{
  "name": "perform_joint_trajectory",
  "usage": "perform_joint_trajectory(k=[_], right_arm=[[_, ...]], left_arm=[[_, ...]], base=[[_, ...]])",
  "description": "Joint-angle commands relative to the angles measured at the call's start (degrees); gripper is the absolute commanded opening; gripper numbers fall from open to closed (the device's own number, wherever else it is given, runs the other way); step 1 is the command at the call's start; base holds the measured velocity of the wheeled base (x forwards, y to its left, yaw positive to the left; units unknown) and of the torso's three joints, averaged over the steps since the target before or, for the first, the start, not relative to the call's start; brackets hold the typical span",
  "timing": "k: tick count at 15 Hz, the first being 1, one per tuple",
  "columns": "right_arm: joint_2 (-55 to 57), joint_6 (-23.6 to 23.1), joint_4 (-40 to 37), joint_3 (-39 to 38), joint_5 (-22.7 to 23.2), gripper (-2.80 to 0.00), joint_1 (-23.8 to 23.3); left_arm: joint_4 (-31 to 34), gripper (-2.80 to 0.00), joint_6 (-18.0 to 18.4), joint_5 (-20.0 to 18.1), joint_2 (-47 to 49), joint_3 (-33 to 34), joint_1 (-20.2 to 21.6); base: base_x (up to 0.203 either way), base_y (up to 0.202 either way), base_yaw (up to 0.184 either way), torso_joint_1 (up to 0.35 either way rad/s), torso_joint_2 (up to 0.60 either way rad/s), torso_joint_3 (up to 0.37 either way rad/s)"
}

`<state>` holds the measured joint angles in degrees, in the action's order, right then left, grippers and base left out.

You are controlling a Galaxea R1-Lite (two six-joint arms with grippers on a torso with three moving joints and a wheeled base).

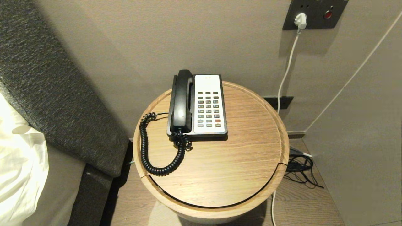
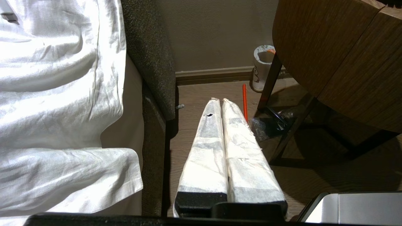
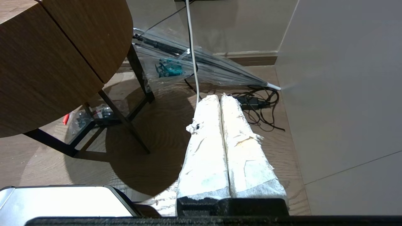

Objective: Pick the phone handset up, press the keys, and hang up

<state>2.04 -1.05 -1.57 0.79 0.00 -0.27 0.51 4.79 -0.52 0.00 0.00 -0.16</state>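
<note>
Nothing is begun: the phone handset point(image 1: 181, 100) lies cradled on the desk point(image 1: 245, 150), clear of both tools. Left tool point(image 2: 219, 100) and right tool point(image 3: 219, 96) are each held shut at about table height; one must rise and spread to grasp it.

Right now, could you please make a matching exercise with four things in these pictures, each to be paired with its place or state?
Things:
1. phone handset
2. coiled cord
3. white plug
4. left end effector

Places or states:
A. shut, high over the floor between bed and table
B. in the wall socket
C. resting in the cradle, beside the keys
D. looping over the wooden table top

Pairs: 1-C, 2-D, 3-B, 4-A
</note>
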Motion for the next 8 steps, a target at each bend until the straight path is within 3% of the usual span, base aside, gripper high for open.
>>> perform_joint_trajectory(k=[1,8], right_arm=[[0.2,0.0,0.0,0.0,0.0,-2.8,0.0],[0.2,-0.1,0.0,0.0,0.0,-2.8,0.0]], left_arm=[[0.0,-2.8,0.0,0.0,0.1,0.0,0.0],[0.0,-2.8,-0.1,0.0,0.1,0.0,0.0]], base=[[0.0,0.0,0.0,0.0,0.0,0.0],[0.0,0.0,0.0,0.0,0.0,0.0]])
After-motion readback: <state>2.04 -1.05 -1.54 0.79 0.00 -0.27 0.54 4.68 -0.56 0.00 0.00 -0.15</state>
